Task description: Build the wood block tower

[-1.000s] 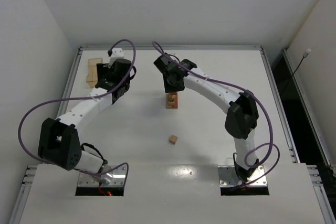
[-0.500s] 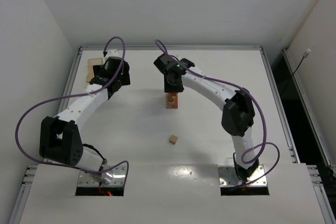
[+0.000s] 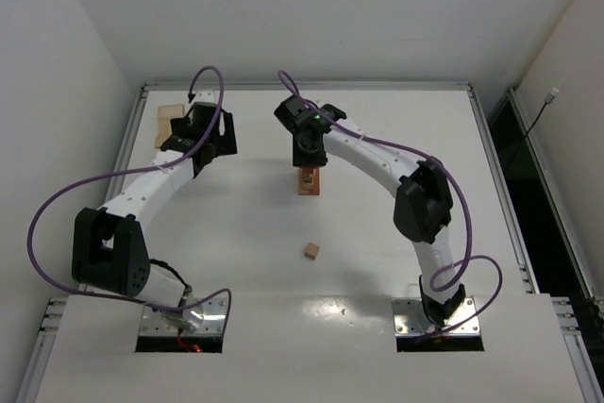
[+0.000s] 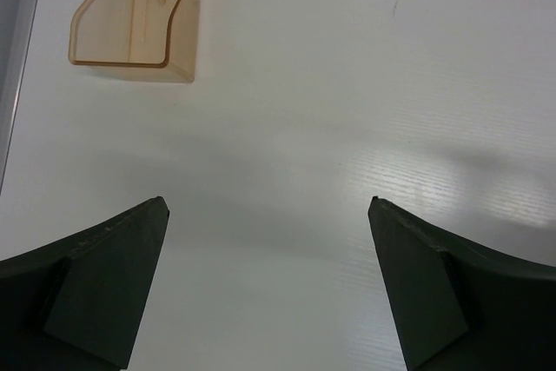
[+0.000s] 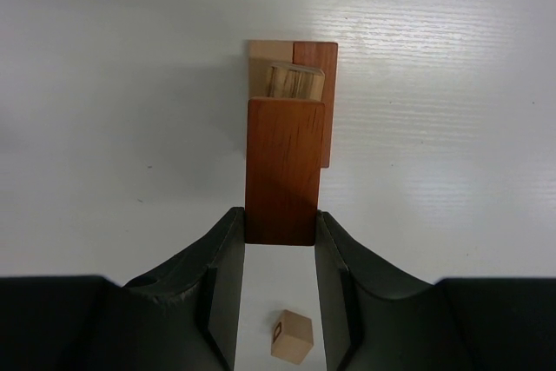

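Tray: the pale wooden tray (image 4: 135, 15) lies flat on the counter (image 3: 245, 233), well to the left of the tower, at the far left edge.
Left claw: the left claw (image 4: 267, 206) hangs just beside the tray, far left of the tower; its jaws are wide apart with only bare counter between them.
Tower: the tower (image 5: 291, 71) is a narrow stack standing at mid-counter, with tan and reddish blocks showing at its base.
Reddish-brown bar: the reddish-brown bar (image 5: 282, 171) is directly over the tower; I cannot tell whether its far end touches the stack.
Right claw: the right claw (image 5: 280, 232) is above the tower, clamped on the near end of the bar.
Loose cube: the loose cube (image 5: 291, 336), bearing a dark letter, sits alone on the counter nearer the arm bases than the tower.
Step in hand: probably seating the bar on the tower.
How to do it well: keep the bar square to the blocks beneath and centred, lower it slowly until it bears fully, part the jaws evenly, then lift straight up.
Risk: a sideways nudge on release could topple so slim a stack.
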You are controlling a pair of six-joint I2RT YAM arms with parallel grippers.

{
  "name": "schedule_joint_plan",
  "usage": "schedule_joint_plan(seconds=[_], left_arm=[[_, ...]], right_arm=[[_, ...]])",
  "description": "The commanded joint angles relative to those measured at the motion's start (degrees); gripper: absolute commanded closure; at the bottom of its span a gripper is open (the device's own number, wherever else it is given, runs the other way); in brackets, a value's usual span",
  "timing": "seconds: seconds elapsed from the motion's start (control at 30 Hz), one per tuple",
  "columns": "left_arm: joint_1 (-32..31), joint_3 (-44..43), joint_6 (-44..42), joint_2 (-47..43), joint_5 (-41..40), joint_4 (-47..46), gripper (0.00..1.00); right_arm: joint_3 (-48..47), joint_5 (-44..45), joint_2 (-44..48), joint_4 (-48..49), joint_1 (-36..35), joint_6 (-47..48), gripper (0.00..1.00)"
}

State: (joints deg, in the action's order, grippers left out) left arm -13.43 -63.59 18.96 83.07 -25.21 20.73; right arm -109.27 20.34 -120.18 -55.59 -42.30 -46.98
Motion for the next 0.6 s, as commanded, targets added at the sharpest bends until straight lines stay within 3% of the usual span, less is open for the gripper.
schedule_joint_plan(seconds=[0.0,0.57], left_arm=[[0.3,-2.1,0.8,0.7,1.3,-0.6,0.0],[0.3,-3.7,0.8,2.4,3.0,-0.1,0.0]], right_arm=[[-2.4,-0.7,-1.4,0.3,0.6,-1.4,1.0],[-3.0,-1.9,-3.0,-0.7,1.8,-3.6,1.0]])
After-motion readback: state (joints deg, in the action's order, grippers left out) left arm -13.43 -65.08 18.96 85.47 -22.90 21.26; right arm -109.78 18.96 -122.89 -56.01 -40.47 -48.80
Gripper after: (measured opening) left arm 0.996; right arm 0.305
